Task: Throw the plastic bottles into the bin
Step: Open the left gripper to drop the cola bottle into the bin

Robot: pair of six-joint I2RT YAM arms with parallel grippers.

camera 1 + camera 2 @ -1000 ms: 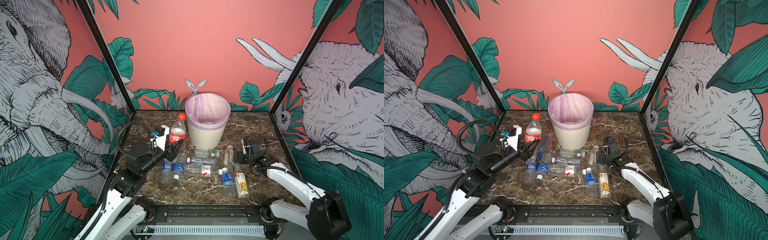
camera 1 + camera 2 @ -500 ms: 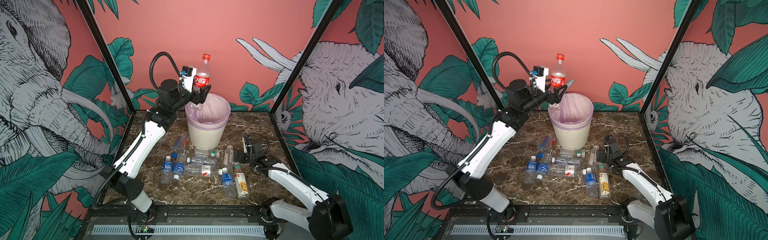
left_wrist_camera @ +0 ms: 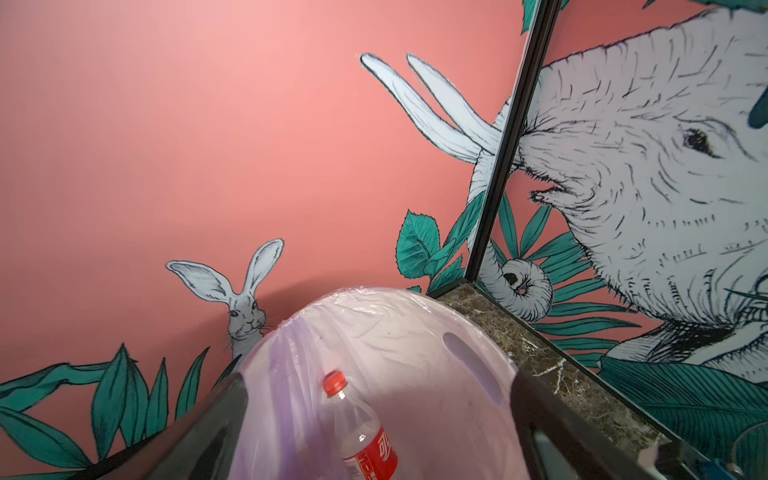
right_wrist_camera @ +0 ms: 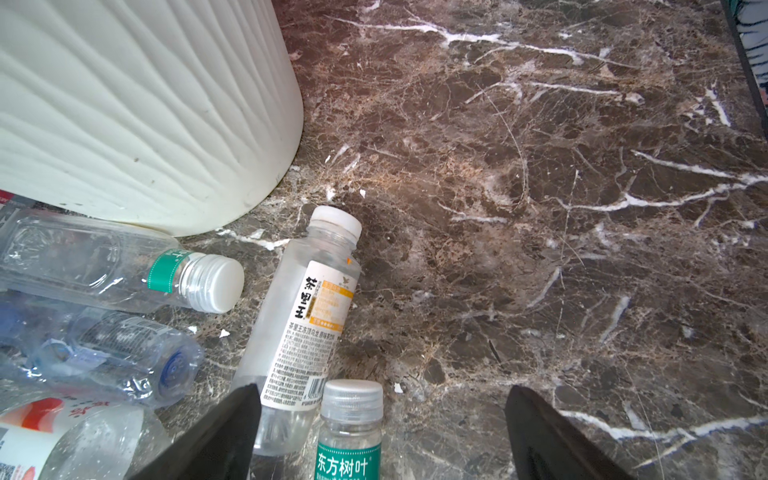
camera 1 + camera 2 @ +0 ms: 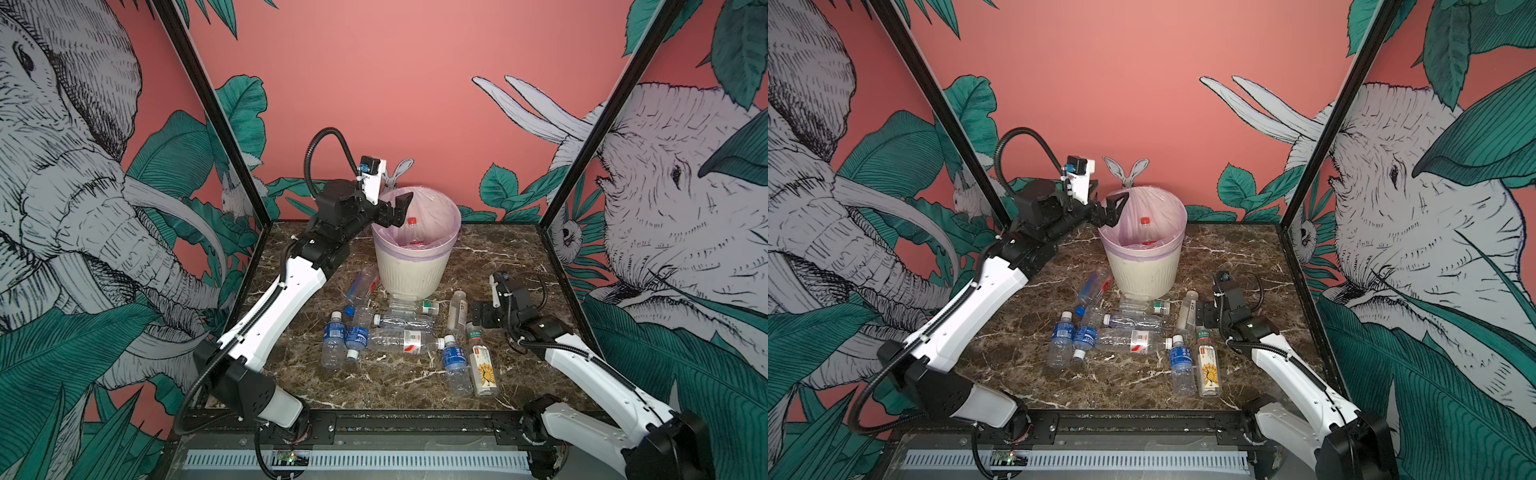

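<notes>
The left gripper [image 5: 395, 210] hangs over the rim of the bin [image 5: 415, 278], jaws spread and empty. Just below and beyond it, a red-capped bottle [image 3: 365, 436] lies inside on the lilac liner [image 3: 415, 332]. Well below that gripper, the other bottles [image 5: 399, 340] lie on their sides on the counter [image 5: 498, 249] in a loose cluster, several touching.

The right gripper [image 4: 380, 395] hovers low at the cluster's right edge, jaws wide apart and gripping nothing. A green-label bottle [image 4: 351, 440] lies with its cap between them, and a white-yellow-label bottle [image 4: 303, 316] runs ahead from beside one jaw.

The bottles look empty, so they are likely very light, thin-walled and easily dented. They also look smooth, so they may roll or squirt out of a hard pinch. The best hold is probably across the body at the label, jaws square to the long axis, with a gentle squeeze. Touching neighbours may get dragged along.
</notes>
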